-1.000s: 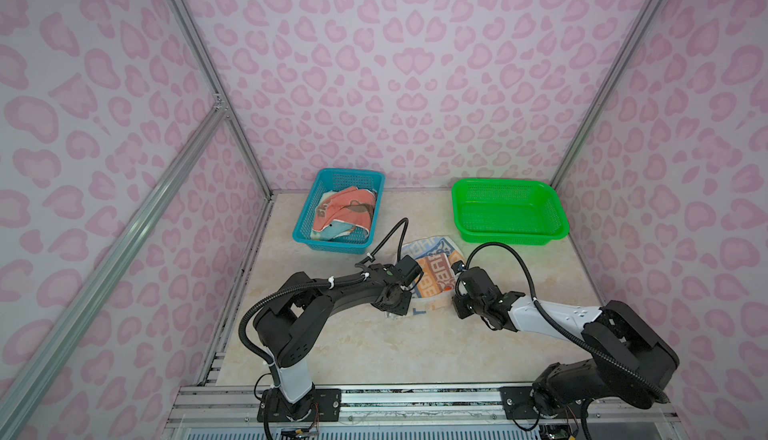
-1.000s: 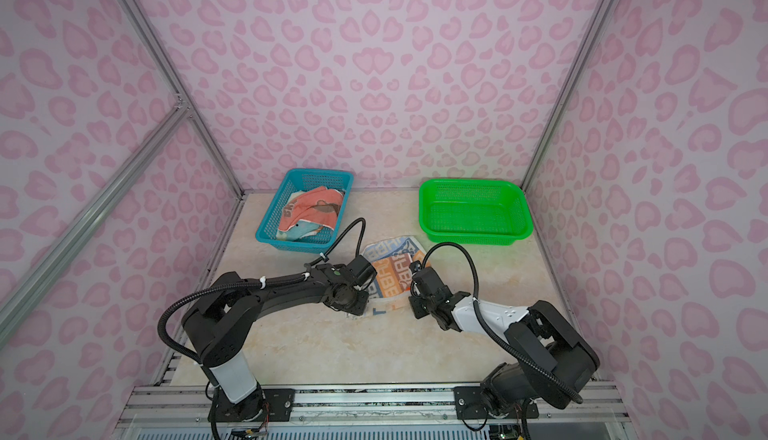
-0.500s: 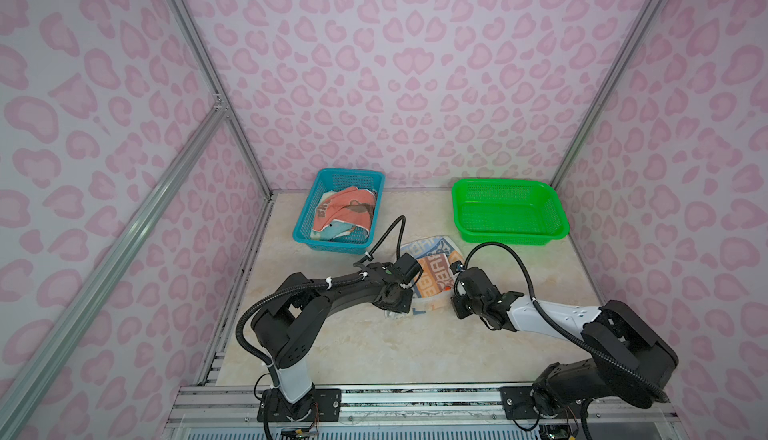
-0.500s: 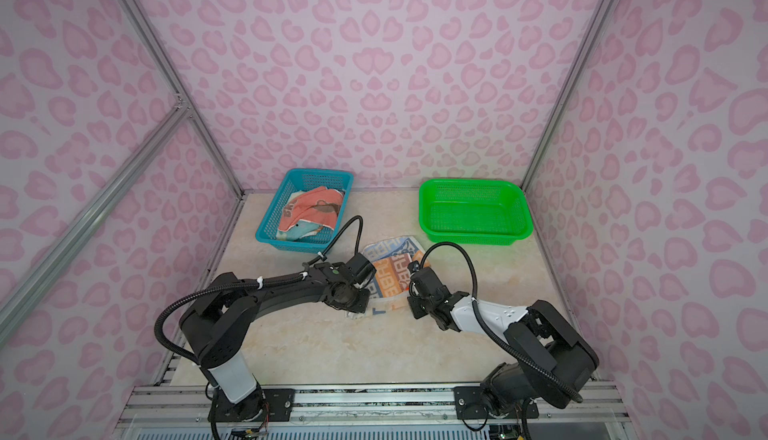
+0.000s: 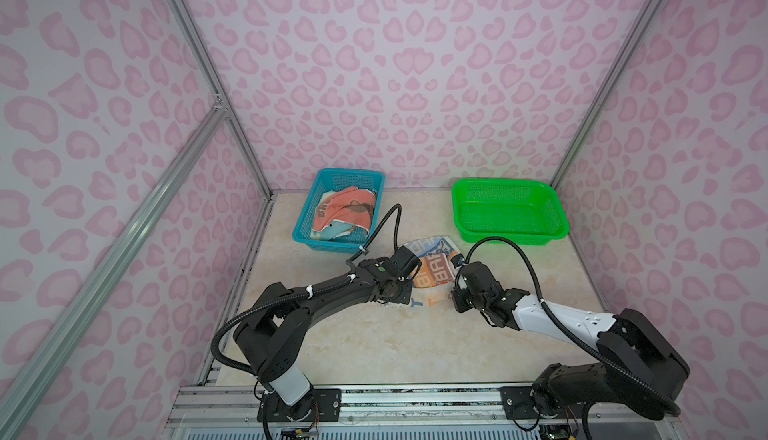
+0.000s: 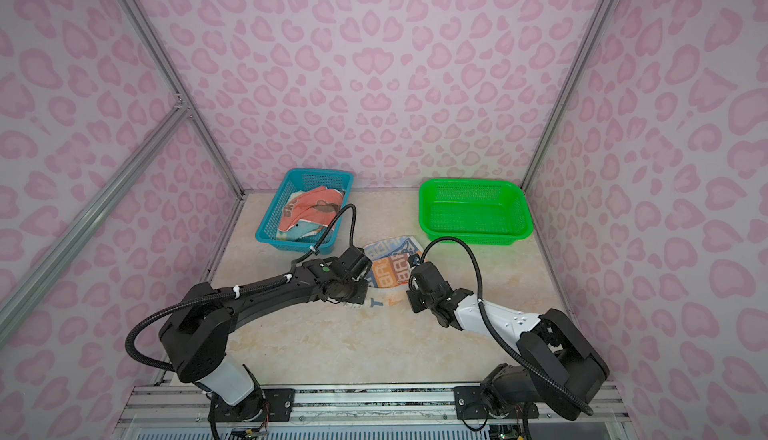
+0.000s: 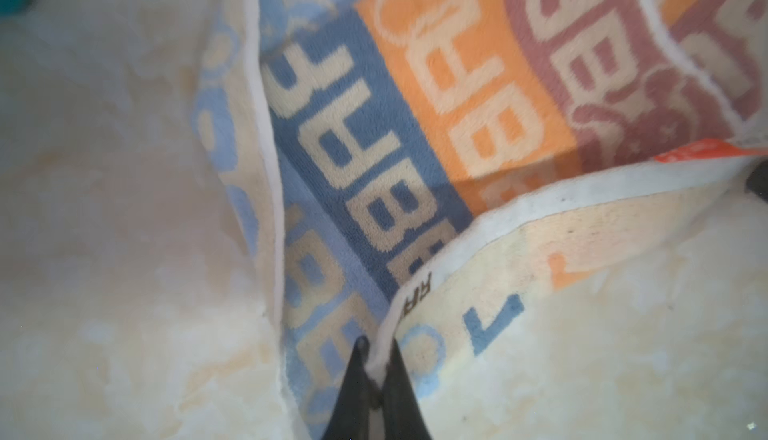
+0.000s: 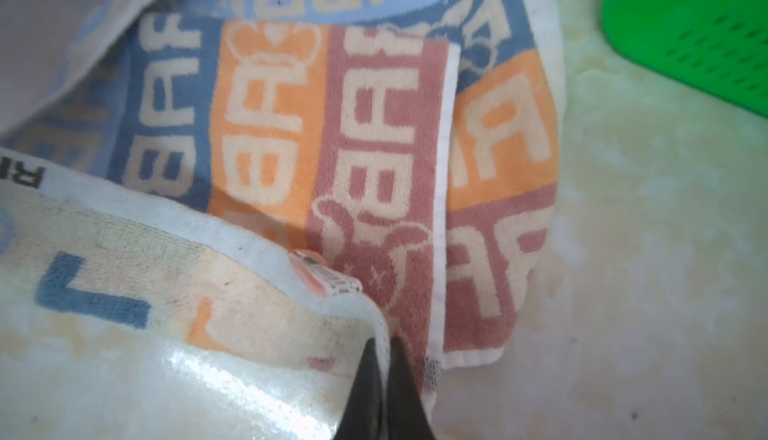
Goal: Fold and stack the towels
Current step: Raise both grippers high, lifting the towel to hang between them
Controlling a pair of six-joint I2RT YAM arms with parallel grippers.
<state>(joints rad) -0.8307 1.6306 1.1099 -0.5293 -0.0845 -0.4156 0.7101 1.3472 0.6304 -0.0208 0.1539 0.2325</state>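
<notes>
Left gripper [image 7: 376, 344] and right gripper [image 8: 383, 342] both pinching striped towel [image 7: 415, 126] edge, blue basket [image 5: 306, 214] behind, green basket [image 5: 511, 239] near

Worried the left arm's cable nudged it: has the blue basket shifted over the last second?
No. The blue basket keeps its spot against the back wall.

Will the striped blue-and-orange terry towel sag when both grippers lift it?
Probably sags: the striped blue-and-orange terry towel lies creased, folded over itself. Likely light: the left gripper and right gripper pinch only its white hem.
</notes>
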